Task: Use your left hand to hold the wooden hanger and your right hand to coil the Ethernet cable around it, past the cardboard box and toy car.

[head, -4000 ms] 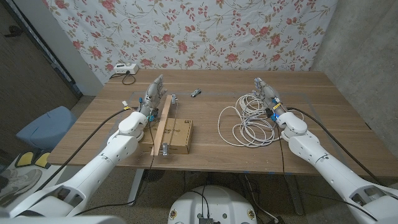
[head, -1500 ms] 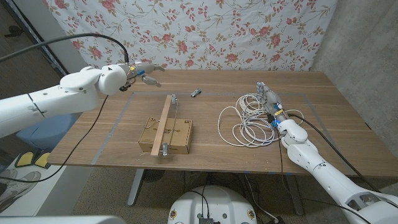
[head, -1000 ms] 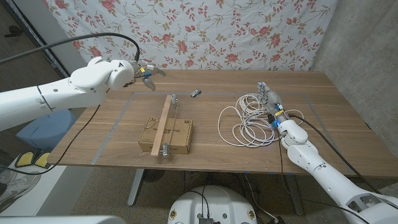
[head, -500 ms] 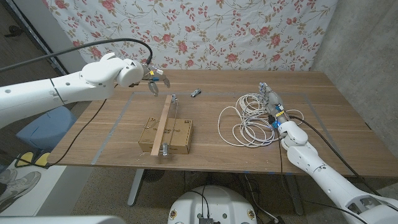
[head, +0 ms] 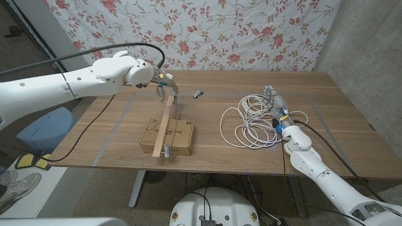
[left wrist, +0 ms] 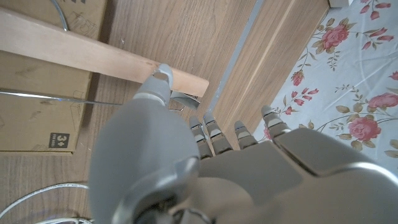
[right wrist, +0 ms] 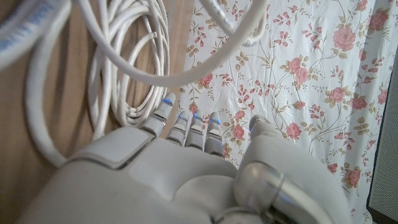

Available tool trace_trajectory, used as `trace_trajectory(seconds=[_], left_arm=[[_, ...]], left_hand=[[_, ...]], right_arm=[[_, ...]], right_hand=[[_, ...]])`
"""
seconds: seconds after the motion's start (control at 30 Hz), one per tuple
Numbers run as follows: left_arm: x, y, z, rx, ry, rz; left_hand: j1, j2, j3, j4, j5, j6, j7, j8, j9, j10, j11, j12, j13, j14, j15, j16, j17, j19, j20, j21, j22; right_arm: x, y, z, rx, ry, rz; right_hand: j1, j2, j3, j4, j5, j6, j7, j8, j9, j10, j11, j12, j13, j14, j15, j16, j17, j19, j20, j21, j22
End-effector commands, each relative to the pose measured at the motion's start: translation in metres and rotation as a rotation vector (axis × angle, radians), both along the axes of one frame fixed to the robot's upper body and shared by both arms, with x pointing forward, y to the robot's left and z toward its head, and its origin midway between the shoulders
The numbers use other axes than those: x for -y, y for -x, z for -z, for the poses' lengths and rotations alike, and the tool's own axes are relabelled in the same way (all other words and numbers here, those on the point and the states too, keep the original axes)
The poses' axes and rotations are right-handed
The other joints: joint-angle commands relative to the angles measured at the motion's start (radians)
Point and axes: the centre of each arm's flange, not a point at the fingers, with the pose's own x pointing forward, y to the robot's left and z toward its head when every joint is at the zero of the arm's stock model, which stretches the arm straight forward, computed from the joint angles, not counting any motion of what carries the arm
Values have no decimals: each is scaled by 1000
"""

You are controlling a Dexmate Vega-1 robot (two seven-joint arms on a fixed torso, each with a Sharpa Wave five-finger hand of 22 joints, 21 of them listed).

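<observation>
Wooden hanger (head: 165,125) lies lengthwise across a flat cardboard box (head: 180,137) near the table's (head: 326,135) front edge, its far end reaching past the box toward 12 o'clock. A thin metal rod and clips run alongside it.

Left hand (head: 162,83) hovers over the hanger's far end, fingers pointing down at it and apart. In the left wrist view the thumb tip (left wrist: 160,79) sits at the end of the hanger (left wrist: 93,53); whether it presses on the wood cannot be confirmed. The other fingers (left wrist: 214,132) are extended beside it and grip nothing.

Ethernet cable (head: 254,120), white, lies in loose loops at 3 o'clock from the box, well apart from it.

Right hand (head: 277,108) stands at the right-hand edge of the coil, fingers straight and pointing toward 12 o'clock. In the right wrist view the fingers (right wrist: 181,124) are extended close together with cable loops (right wrist: 121,87) lying beyond them; nothing is gripped.

Toy car (head: 197,94), small, sits at 12 o'clock from the box, near the hanger's far end.

Floral cloth (head: 213,31) hangs behind the table.
</observation>
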Motion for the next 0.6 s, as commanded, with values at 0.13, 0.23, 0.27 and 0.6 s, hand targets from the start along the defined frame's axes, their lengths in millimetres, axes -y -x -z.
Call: trace_trajectory(seconds=[0.13, 0.23, 0.27, 0.6], left_arm=[[16, -6, 9, -77, -153, -7], [16, -7, 11, -91, -162, -8], [16, -8, 12, -91, -166, -6], [16, -12, 24, -85, -198, 20]], left_hand=[[31, 8, -13, -2, -9, 52, -4, 35, 9, 53, -6, 15, 10, 17, -9, 7, 3, 3, 1, -5, 2], [34, 9, -16, -2, -9, 51, -5, 36, 9, 51, -5, 12, 11, 16, -11, 7, 3, 2, 2, -6, 2], [34, 9, -16, -2, -9, 51, -5, 36, 8, 51, -4, 12, 11, 16, -10, 7, 3, 2, 2, -6, 2], [36, 11, -30, 2, -9, 41, -5, 37, 8, 30, 1, -3, 15, 8, -5, 2, 3, 6, 0, -8, 3]], right_arm=[[0, 3, 5, 0, -40, 22], [0, 4, 5, 3, -43, 28], [0, 4, 5, 5, -44, 30], [-2, 7, 5, 26, -45, 41]], right_hand=[[-12, -1, -3, 9, 3, 12, -3, 5, 2, 12, 8, 6, 3, 19, 0, 6, 6, 12, 1, -3, 3], [-16, -1, -4, 11, 3, 12, -2, 4, 2, 16, 15, 7, 3, 21, 2, 7, 7, 14, 1, -4, 3], [-18, -1, -4, 12, 3, 13, -2, 5, 2, 15, 12, 7, 3, 23, 1, 8, 7, 14, 1, -4, 3], [-26, -3, -7, 13, 4, 13, -3, 4, 2, 17, 12, 7, 3, 29, 4, 9, 7, 21, 2, -4, 3]])
